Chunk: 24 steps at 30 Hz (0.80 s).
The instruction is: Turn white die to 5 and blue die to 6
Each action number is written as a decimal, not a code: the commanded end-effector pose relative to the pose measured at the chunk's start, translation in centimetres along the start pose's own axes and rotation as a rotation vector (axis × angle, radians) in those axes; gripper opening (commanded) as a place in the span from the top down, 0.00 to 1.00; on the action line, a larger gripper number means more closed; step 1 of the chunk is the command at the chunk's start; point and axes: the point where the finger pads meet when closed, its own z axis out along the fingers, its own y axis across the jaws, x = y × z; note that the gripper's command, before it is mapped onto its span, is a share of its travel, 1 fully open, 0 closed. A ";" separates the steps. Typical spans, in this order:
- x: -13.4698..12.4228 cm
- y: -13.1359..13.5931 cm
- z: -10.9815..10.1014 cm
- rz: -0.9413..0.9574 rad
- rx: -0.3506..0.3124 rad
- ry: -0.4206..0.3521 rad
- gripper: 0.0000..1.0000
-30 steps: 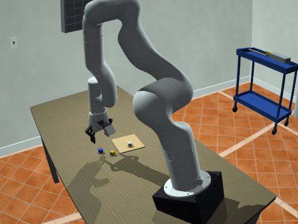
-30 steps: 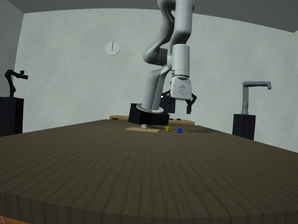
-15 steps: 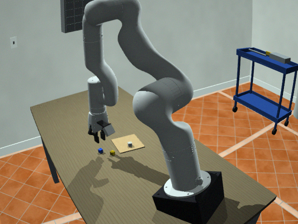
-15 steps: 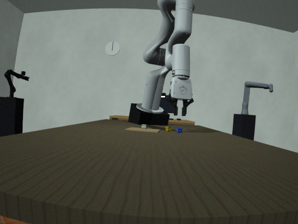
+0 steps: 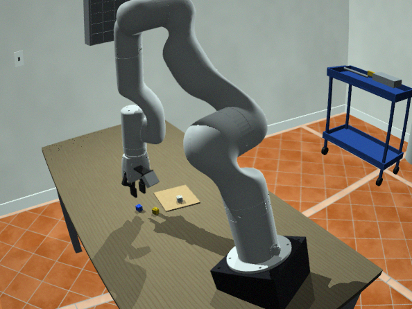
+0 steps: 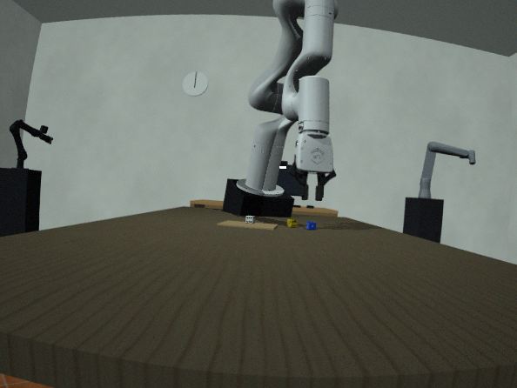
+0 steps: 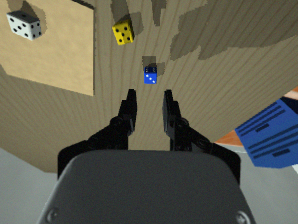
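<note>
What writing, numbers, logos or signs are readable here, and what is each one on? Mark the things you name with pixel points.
No words or numbers are readable.
Gripper housing (image 6: 315,152): a small hexagonal logo, its lettering too small to read.
White die (image 5: 179,198) (image 6: 250,219) (image 7: 24,26), yellow die (image 5: 155,210) (image 6: 292,223) (image 7: 123,32), blue die (image 5: 139,208) (image 6: 311,225) (image 7: 150,76): only pips.
Wall clock (image 6: 195,83): no numerals discernible.

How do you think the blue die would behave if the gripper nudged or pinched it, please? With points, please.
The blue die (image 5: 139,208) (image 6: 311,225) (image 7: 150,76) looks rigid, so it should hardly squash. Its cube shape and flat faces suggest a nudge would slide it rather than send it rolling.
</note>
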 end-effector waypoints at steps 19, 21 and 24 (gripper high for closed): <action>-0.1 0.0 0.7 0.001 0.014 0.045 0.64; -0.1 0.0 1.0 0.001 0.014 0.045 0.64; -0.1 0.0 1.4 0.001 0.014 0.045 0.64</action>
